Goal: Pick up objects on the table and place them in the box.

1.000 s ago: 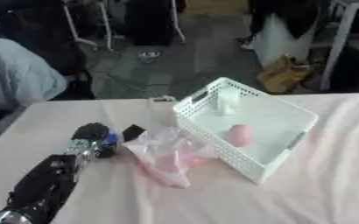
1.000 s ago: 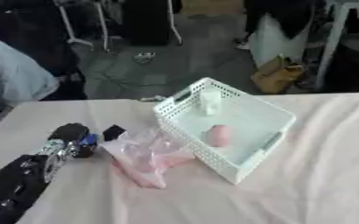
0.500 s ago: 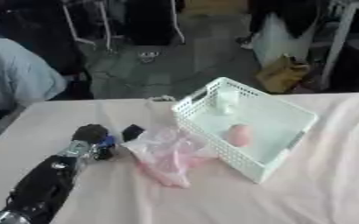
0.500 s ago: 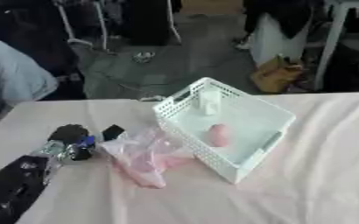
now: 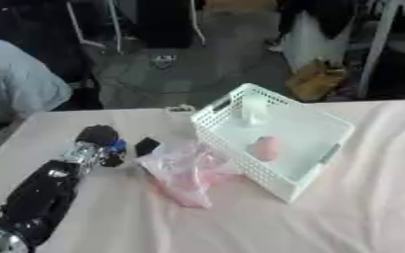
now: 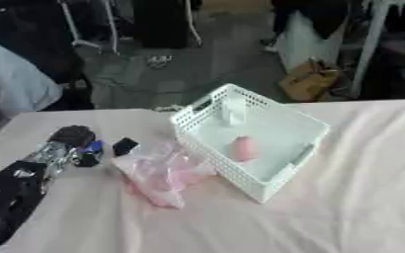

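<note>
A white slatted box [image 5: 237, 161] stands askew mid-table. Inside it lie a pink rounded object [image 5: 263, 147] and a pale clear item [image 5: 253, 108] at the far corner. A crumpled pink, clear plastic bag [image 5: 187, 172] lies on the table against the box's left wall. My left arm reaches in from the lower left. Its black hand [image 5: 97, 136] hovers above the table left of the bag. A small black piece [image 5: 145, 146] sits between hand and bag; whether it belongs to the hand is unclear. The right hand does not show.
The table wears a pale pink cloth [image 5: 353, 212] that runs on to the right and front. A person in light blue [image 5: 16, 91] sits past the far left corner. Chair legs and a brown bag [image 5: 316, 81] stand on the floor beyond.
The whole picture has shifted a little upward. My left hand has risen slightly. Bag and box keep their places.
</note>
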